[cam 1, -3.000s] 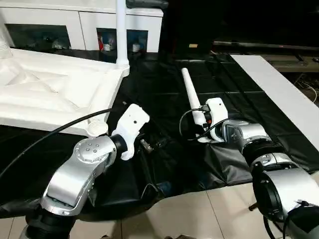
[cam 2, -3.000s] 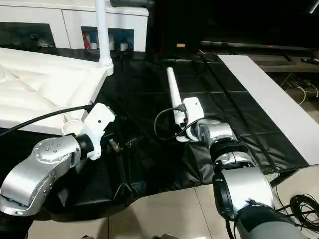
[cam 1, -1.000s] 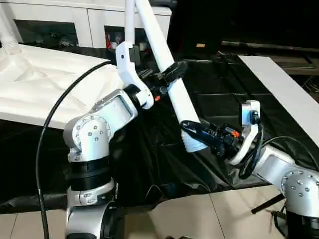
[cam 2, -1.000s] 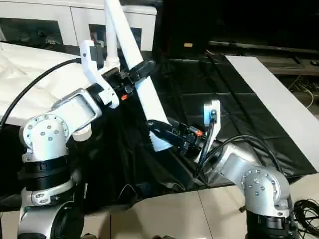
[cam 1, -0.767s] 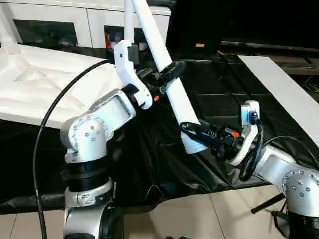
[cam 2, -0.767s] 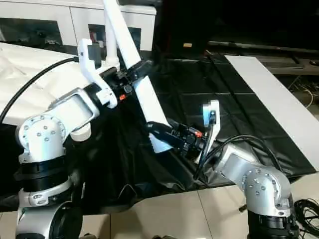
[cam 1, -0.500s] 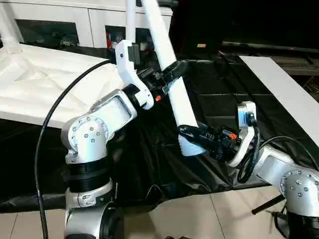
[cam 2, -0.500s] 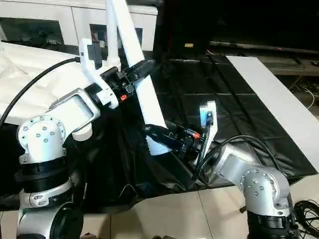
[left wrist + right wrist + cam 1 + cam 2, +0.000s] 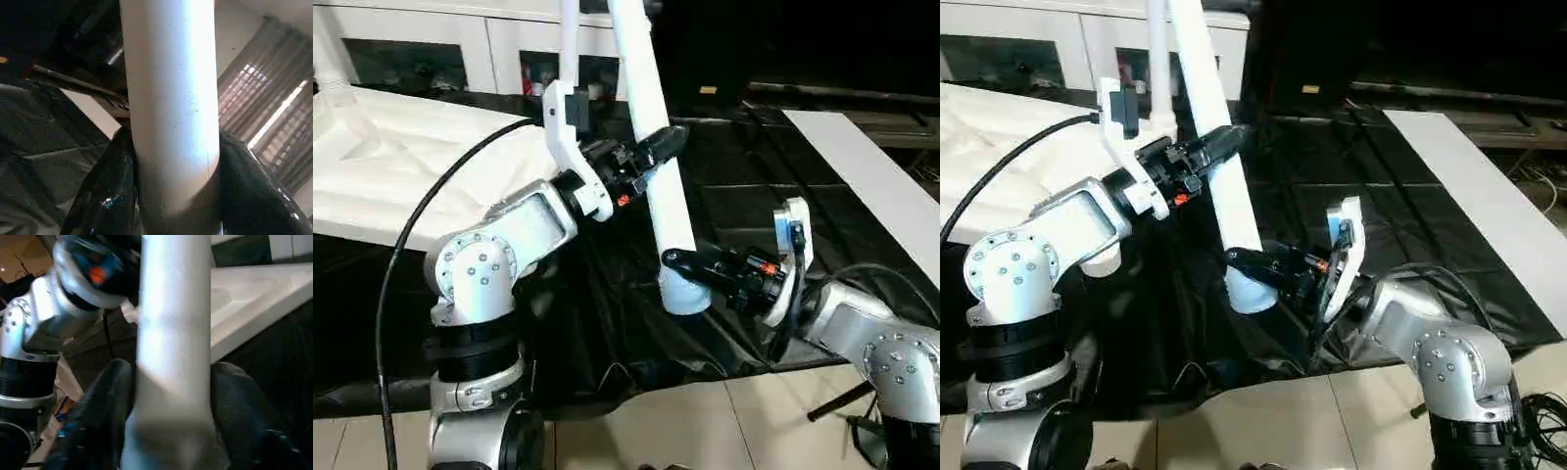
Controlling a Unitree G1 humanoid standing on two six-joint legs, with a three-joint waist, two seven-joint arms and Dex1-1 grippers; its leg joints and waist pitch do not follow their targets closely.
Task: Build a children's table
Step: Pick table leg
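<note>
- Left gripper (image 9: pixel 651 157) is clamping both black fingers around the leg (image 9: pixel 651 127) at mid-length, forearm angled upward.
- Right gripper (image 9: pixel 690 266) is gripping the leg's lower end, forearm reaching inward.

Leg (image 9: pixel 656 147) now lifted, nearly upright.

leg (image 9: pixel 658 186): white tube, steeply tilted, thick end low over black sheet (image 9: pixel 744 206) | left gripper (image 9: pixel 656 152): clamped on leg mid-length | right gripper (image 9: pixel 677 262): clamped near leg's lower end | tabletop (image 9: pixel 401 166): underside up, left of arms, one leg standing in its far corner socket | cabinet (image 9: pixel 499 49): behind
</note>
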